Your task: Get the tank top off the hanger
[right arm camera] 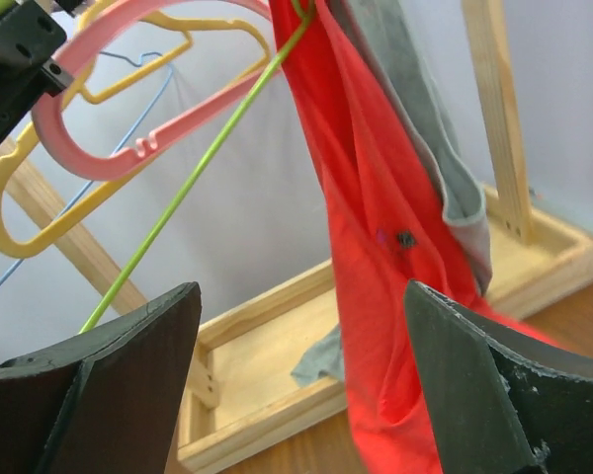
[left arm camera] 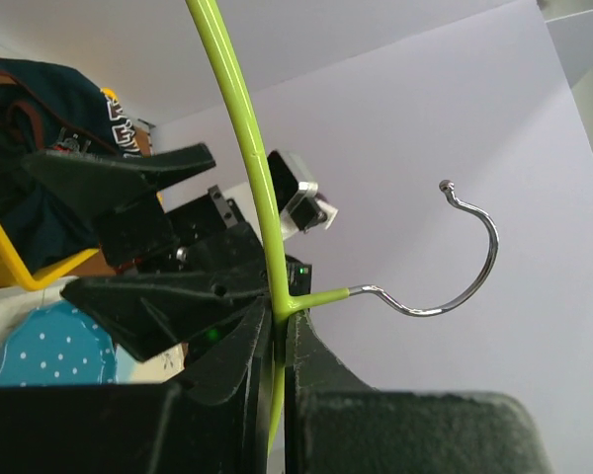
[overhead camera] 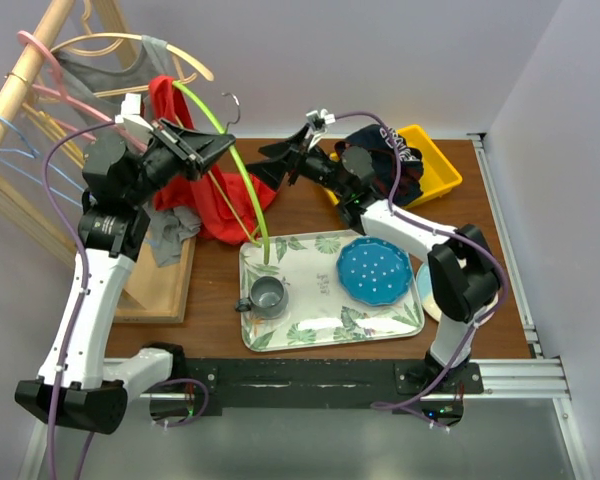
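The red tank top (overhead camera: 195, 195) hangs bunched on a lime green hanger (overhead camera: 242, 175) whose lower end is in the air above the leaf-print tray (overhead camera: 325, 327). My left gripper (overhead camera: 223, 148) is shut on the hanger (left arm camera: 239, 138) just below its metal hook (left arm camera: 469, 281), and its jaws (left arm camera: 277, 331) pinch the green wire. My right gripper (overhead camera: 268, 163) stands open just right of the hanger, with nothing between its fingers. In the right wrist view the tank top (right arm camera: 376, 257) hangs ahead of the open right gripper (right arm camera: 296, 365), and the green wire (right arm camera: 193, 183) crosses to its left.
A wooden rack (overhead camera: 20, 80) at the left carries pink (right arm camera: 99, 148) and yellow hangers and a grey garment (right arm camera: 430, 128). The tray holds a grey mug (overhead camera: 268, 295) and a blue dotted plate (overhead camera: 376, 271). A yellow bin (overhead camera: 442, 165) with dark clothes (overhead camera: 390, 150) sits behind.
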Robot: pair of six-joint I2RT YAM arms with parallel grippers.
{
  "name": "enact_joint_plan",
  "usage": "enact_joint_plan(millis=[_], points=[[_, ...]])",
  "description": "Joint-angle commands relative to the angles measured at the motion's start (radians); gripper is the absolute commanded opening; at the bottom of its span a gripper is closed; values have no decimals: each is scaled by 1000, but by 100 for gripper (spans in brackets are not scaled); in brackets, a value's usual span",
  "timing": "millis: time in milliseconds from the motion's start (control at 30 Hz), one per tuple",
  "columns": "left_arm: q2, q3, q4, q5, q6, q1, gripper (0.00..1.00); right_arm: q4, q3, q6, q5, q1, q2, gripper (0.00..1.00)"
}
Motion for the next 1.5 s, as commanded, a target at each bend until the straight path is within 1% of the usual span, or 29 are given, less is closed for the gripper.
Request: enact_joint_plan(millis=[0,67,100,167,267,333,433,467,500,600,667,733,867,1000,1133,1200,1300,1333,1400,1467], points=[[-34,51,-156,127,37,-22,0,38,122,-90,-80,1,65,88],[-34,92,-233,100,83,-21,0,36,151,-85,-86,-1,82,88],[-25,144,-308,84,124,-20,0,39,154,-81,-88,1,91,88],[-10,199,-367,25,163,-20,0,65,150,-59,-83,1,93,88],[13,236,-329,9,189,-4,0,102,135,-24,-86,1,93,88],[51,298,-330,9,200,-4,0,101,130,-15,-97,2,90,88],[78,388,-383,-48,246,-4,0,75,130,-36,-105,5,78,88],[90,420,-399,-86,264,-2,0,52,130,-42,-103,7,75,88],[120,498,-448,-105,299,-2,0,44,131,-47,-102,7,72,88],[162,586,-490,-137,323,-2,0,18,141,-48,-105,10,65,88],[159,582,-484,-131,310,-2,0,6,139,-51,-102,12,59,88],[142,546,-478,-117,284,-2,0,-4,142,-67,-109,16,58,88],[124,508,-501,-28,266,-2,0,-36,173,-101,-141,18,75,89],[93,441,-484,76,244,-2,0,2,205,-107,-148,34,90,92],[55,378,-482,174,252,-4,0,-2,240,-137,-99,54,130,94],[33,349,-507,188,267,-4,0,10,266,-133,-111,67,157,96],[7,293,-484,251,264,-4,0,24,322,-125,-108,97,217,99],[4,283,-478,283,263,-4,0,15,346,-137,-94,107,237,99],[-11,264,-466,300,260,-4,0,10,371,-162,-69,130,259,99],[-19,258,-456,334,255,-4,0,15,375,-171,-5,140,283,98]])
